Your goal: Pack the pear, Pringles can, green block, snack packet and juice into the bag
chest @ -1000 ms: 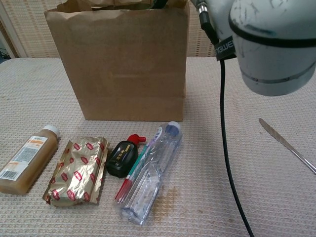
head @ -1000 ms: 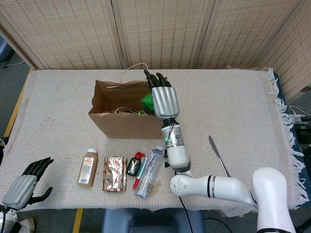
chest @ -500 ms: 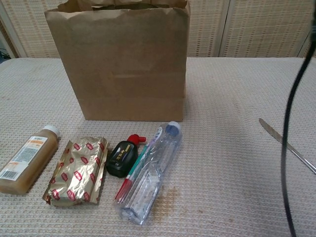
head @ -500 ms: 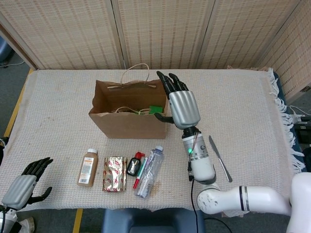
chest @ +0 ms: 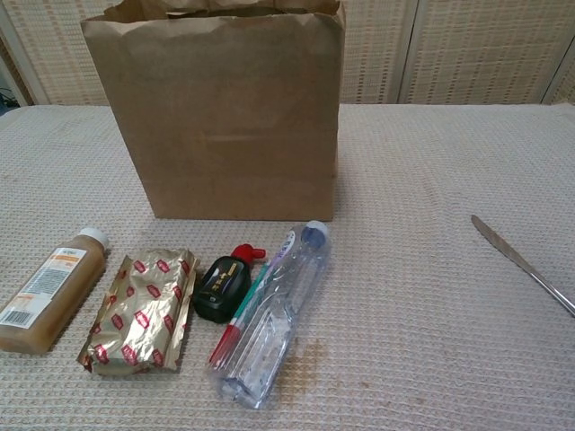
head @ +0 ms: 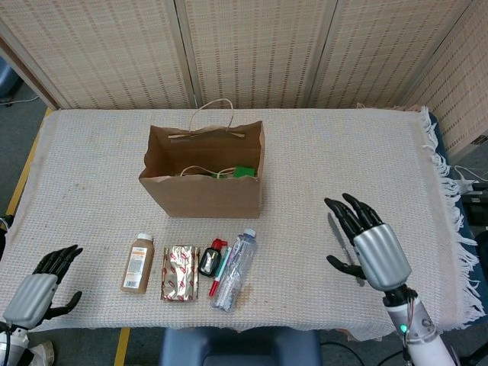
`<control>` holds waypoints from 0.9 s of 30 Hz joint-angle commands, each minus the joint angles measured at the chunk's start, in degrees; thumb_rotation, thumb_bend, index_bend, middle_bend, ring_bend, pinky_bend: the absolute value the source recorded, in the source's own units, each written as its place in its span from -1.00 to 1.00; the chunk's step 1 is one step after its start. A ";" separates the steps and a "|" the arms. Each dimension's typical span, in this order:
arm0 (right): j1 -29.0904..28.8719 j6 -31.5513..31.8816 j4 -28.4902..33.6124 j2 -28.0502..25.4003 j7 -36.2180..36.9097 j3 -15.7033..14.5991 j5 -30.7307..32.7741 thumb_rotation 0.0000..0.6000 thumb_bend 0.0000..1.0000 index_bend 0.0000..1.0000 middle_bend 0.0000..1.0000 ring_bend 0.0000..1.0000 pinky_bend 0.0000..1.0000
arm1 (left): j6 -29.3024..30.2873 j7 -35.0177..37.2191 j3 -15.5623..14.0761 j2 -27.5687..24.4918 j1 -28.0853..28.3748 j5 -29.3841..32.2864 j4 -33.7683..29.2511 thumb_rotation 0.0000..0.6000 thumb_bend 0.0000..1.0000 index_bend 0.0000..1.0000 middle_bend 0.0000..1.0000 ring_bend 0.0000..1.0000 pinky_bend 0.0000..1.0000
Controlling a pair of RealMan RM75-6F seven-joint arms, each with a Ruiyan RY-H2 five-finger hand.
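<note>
The brown paper bag (head: 200, 191) (chest: 216, 117) stands open on the table, with the green block (head: 244, 171) showing inside at its right end. In front of it lie the juice bottle (head: 138, 264) (chest: 49, 287) and the foil snack packet (head: 180, 272) (chest: 144, 310). I cannot see the pear or the Pringles can. My right hand (head: 370, 245) hovers open at the table's front right, holding nothing. My left hand (head: 38, 286) hovers open over the table's front left corner, fingers spread. Neither hand shows in the chest view.
A small black bottle with a red cap (head: 213, 258) (chest: 223, 283), a red-capped pen (chest: 241, 314) and a clear plastic bottle (head: 235, 269) (chest: 274, 323) lie right of the packet. A knife (chest: 526, 265) lies at the right, partly under my right hand in the head view.
My right hand has pulled back from the bag's right end to the front right of the table. The green block now lies in the bag. My left hand has not moved.
</note>
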State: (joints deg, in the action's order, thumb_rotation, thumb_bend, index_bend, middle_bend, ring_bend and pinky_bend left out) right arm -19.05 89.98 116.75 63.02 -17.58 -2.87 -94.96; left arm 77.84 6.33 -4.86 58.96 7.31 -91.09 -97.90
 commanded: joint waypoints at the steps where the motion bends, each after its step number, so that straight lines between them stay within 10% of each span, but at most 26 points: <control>1: 9.07 8.79 -13.58 2.95 6.74 -6.47 -8.24 1.00 -0.97 -0.97 -0.69 -0.89 -0.60 | 2.07 0.47 0.50 1.13 -0.57 -1.19 1.03 1.00 -0.24 -1.00 -1.00 -1.00 -0.86; 7: 13.94 10.81 -24.79 7.97 13.84 -7.99 -7.77 1.00 -0.97 -0.97 -0.69 -0.89 -0.61 | 6.10 1.42 0.94 3.07 -1.02 -4.85 4.51 1.00 -0.24 -1.00 -1.00 -1.00 -0.86; 27: 14.61 9.50 -29.20 8.63 20.02 -4.30 -10.07 1.00 -0.97 -1.00 -0.76 -0.96 -0.62 | 0.42 -16.47 -1.16 3.10 11.62 -28.44 14.99 1.00 -0.25 -1.00 -1.00 -1.00 -0.84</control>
State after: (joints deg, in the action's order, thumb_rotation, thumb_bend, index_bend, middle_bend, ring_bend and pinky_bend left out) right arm -4.45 99.85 87.49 71.60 2.18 -7.29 -105.12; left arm 79.26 -6.29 -6.31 62.28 16.63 -116.18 -83.93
